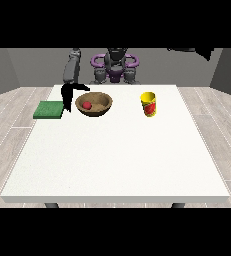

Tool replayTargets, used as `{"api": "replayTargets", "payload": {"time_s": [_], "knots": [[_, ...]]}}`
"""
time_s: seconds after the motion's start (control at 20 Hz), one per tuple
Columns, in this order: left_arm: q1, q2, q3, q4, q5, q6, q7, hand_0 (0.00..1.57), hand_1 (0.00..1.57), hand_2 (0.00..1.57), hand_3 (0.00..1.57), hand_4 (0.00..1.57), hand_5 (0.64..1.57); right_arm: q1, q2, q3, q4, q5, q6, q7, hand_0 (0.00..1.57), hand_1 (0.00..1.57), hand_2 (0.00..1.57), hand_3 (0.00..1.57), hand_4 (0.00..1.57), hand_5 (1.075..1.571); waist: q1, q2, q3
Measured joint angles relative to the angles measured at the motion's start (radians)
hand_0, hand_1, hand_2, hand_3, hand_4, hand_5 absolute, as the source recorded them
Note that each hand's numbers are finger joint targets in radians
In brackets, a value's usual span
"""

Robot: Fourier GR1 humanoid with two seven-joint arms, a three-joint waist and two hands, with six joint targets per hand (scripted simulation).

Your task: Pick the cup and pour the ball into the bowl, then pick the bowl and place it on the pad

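A brown wooden bowl (pixel 94 104) rests on the white table (pixel 117 150) at the back left, with a red ball (pixel 87 105) inside it. The yellow cup (pixel 148 104) with a red mark stands upright to the bowl's right, apart from it. A green pad (pixel 49 109) lies at the table's left edge. The black hand at the view's left (pixel 67 95) hangs between the pad and the bowl, with a thumb or finger stretched towards the bowl's far-left rim. How its fingers lie I cannot make out. A dark shape at the view's top right (pixel 199 51) may be the other hand.
The robot's torso (pixel 115 67) stands behind the table's far edge. Wooden floor surrounds the table. The front half of the table lies bare in front of the bowl and cup.
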Motion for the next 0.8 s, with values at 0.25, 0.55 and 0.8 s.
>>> {"api": "replayTargets", "payload": {"time_s": [0.25, 0.55, 0.8], "knots": [[0.008, 0.092, 0.081, 0.035, 0.080, -0.084, 0.002, 0.00, 0.00, 0.00, 0.00, 0.28, 1.508, -0.048, 0.014, 0.011, 0.117, 0.021, -0.001, -0.078, 0.00, 0.00, 0.00, 0.00, 0.00, 1.568, -0.012, 0.028, 0.0013], [0.030, 0.163, 0.138, 0.054, 0.132, -0.116, 0.025, 0.00, 0.00, 0.00, 0.00, 0.24, 1.494, -0.101, 0.012, 0.025, 0.255, 0.044, 0.011, -0.152, 0.00, 0.00, 0.00, 0.00, 0.00, 1.571, -0.046, 0.013, -0.0022], [0.036, 0.218, 0.180, 0.084, 0.163, -0.147, 0.017, 0.00, 0.00, 0.00, 0.00, 0.25, 1.506, -0.134, 0.034, 0.030, 0.299, 0.043, 0.008, -0.206, 0.00, 0.00, 0.00, 0.00, 0.32, 1.534, -0.063, 0.019, -0.0093]]}}
